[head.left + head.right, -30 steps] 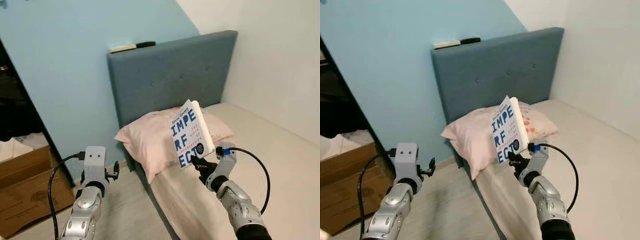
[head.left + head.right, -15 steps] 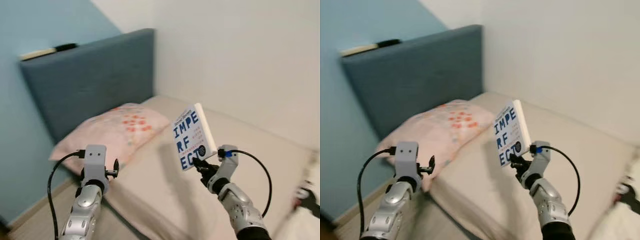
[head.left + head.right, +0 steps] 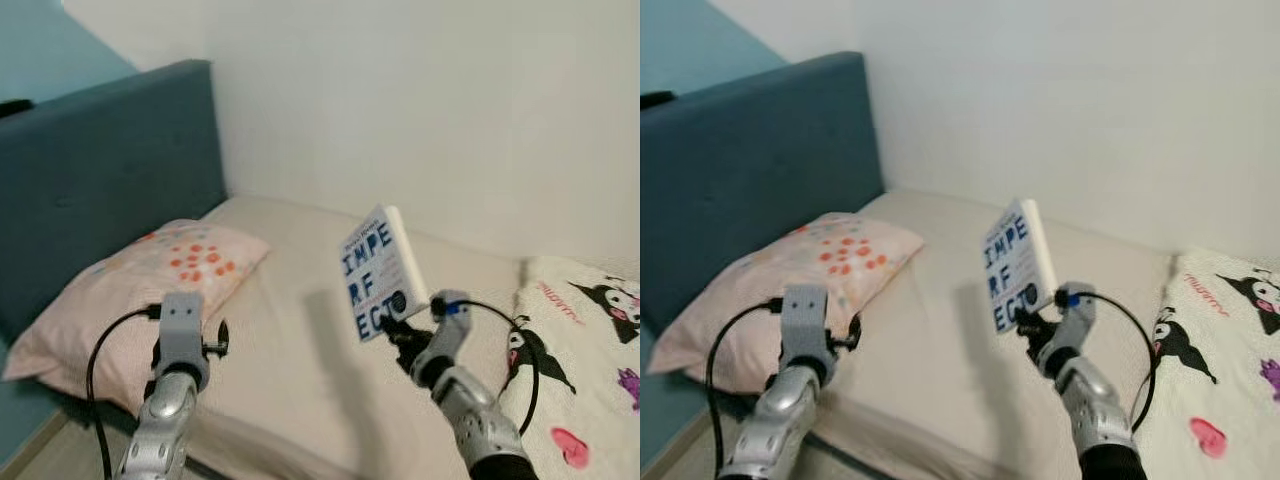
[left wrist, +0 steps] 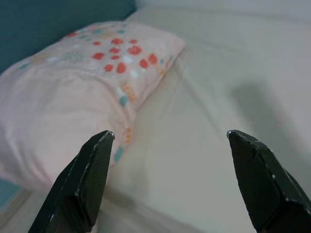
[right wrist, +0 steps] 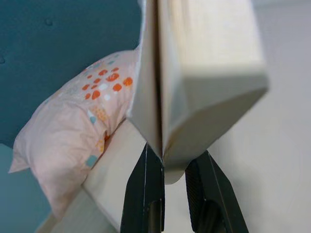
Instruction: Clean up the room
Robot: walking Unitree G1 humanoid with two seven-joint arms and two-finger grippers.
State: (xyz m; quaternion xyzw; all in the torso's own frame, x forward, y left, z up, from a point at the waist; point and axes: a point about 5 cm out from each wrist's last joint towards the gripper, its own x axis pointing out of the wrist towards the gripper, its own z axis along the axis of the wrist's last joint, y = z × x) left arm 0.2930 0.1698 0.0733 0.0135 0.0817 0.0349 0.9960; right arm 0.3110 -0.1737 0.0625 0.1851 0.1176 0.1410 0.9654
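The whole picture has swung away from the blue wall and along the bed point(image 3: 300, 330): the headboard point(image 3: 100, 190), which was in the middle one second ago, is now at the far left edge, and a blanket point(image 3: 590, 360) with cartoon figures has come into sight at the other end of the bed from the headboard. This is the camera turning with the robot; the things themselves did not move. The pillow point(image 3: 140, 300) lies as before against the headboard. I judge that the robot is turning with the book in search of a place to put it, so this part of the cleaning is not finished.

The book point(image 3: 378, 270) is in the air above the mattress, between the pillow and the blanket, held as before. It stands nearly upright, its long axis running up and a little tilted toward the headboard; the cover with big blue letters faces the robot, the page edges face away from the headboard.

The right pincer point(image 5: 167, 165) clamps the bottom edge of the book. The left pincer point(image 4: 167, 138) is wide and empty, hanging near the pillow.
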